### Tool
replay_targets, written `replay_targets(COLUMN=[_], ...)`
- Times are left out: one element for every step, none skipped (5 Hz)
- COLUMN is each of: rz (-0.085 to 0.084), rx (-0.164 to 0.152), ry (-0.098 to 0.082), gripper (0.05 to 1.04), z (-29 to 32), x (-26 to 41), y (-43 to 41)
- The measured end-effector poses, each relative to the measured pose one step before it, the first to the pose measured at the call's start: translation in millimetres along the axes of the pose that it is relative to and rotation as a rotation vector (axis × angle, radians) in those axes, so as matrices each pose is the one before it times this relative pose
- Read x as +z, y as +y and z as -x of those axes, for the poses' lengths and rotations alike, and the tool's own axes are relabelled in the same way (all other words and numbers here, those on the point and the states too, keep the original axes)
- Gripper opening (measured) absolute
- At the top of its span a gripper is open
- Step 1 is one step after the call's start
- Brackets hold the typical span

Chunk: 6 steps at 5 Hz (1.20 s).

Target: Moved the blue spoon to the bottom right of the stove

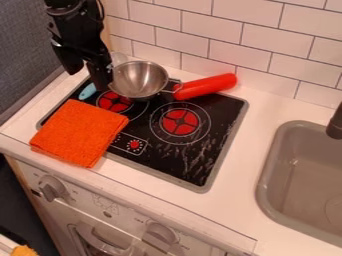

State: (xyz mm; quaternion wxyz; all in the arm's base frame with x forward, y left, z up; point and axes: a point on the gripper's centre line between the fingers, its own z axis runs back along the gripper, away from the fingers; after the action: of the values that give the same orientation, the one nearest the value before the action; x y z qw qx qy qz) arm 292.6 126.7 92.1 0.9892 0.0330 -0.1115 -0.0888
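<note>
A smooth, round silver metal bowl gleams at eleven o'clock on a glossy black rectangular stovetop; rough, square orange cloth, nine o'clock.

The spoon shows as a light blue, rounded piece at the upper left of the stove, near its left edge. This piece slants, its lower end to the left and its upper end to the right. The rest of the spoon is hidden, so whether it lies flat or tilts up cannot be told.

The stove is a flat black panel with a grey rim, set in the counter at a slant to the view. It has 2 red burners, 1 at the upper left and 1 near the middle, with thin pale rings. Whitish streaks mark its lower right.
</note>
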Motion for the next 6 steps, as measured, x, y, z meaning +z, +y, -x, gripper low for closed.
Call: replay_targets(rz=[0.0178, -0.0086, -0.0016, -0.0053, 0.0230, -0.0015], rx=[0.0122, 0.0519, 0.0555, 0.0505, 0.0489, 0.0015], ry=[0.0306, 0.0301, 0.0093, 0.0113, 0.0231, -0.0010], gripper=[1.001, 1.001, 1.001, 1.001, 1.001, 0.942], z=[3.81, -5.28, -10.44, -10.83, -4.48, -6.63], x=[-11.00, -20.37, -24.08, -20.22, -15.53, -1.93], y=[-0.86, 10.57, 15.43, 16.52, 14.17, 4.23])
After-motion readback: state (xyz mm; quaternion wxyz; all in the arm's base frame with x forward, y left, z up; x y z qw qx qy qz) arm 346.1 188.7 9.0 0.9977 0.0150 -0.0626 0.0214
